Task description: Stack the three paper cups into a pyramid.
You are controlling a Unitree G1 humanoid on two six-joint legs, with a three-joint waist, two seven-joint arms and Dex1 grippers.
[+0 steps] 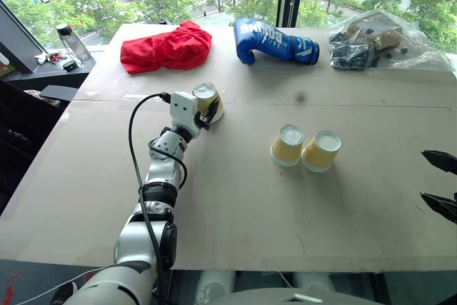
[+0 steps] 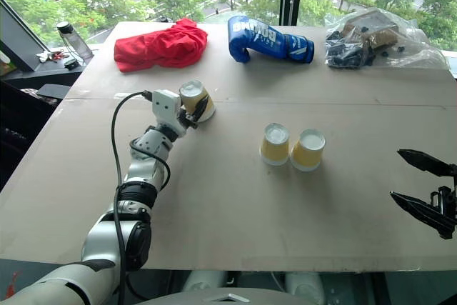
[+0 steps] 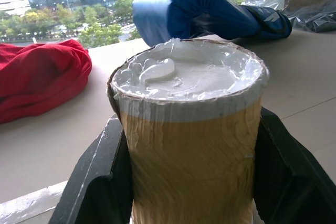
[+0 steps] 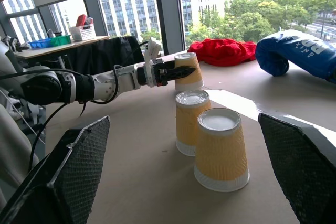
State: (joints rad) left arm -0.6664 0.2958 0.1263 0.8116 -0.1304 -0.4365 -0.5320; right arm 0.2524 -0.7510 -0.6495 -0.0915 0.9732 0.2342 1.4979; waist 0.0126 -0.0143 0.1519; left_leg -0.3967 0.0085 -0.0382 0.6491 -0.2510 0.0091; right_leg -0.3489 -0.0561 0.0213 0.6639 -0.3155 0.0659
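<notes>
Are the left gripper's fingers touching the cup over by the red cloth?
Touching. In the left wrist view, the left gripper has both black fingers pressed against the ribbed sides of the cup, with no gap on either side.

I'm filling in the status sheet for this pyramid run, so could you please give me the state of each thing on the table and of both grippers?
left gripper: shut on the third cup
third cup: upside down, gripped
two cups: upside down, side by side on the table
right gripper: open, holding nothing
boxing glove: lying on its side
red cloth: crumpled
plastic bag: lying, filled
bottle: upright, capped
</notes>
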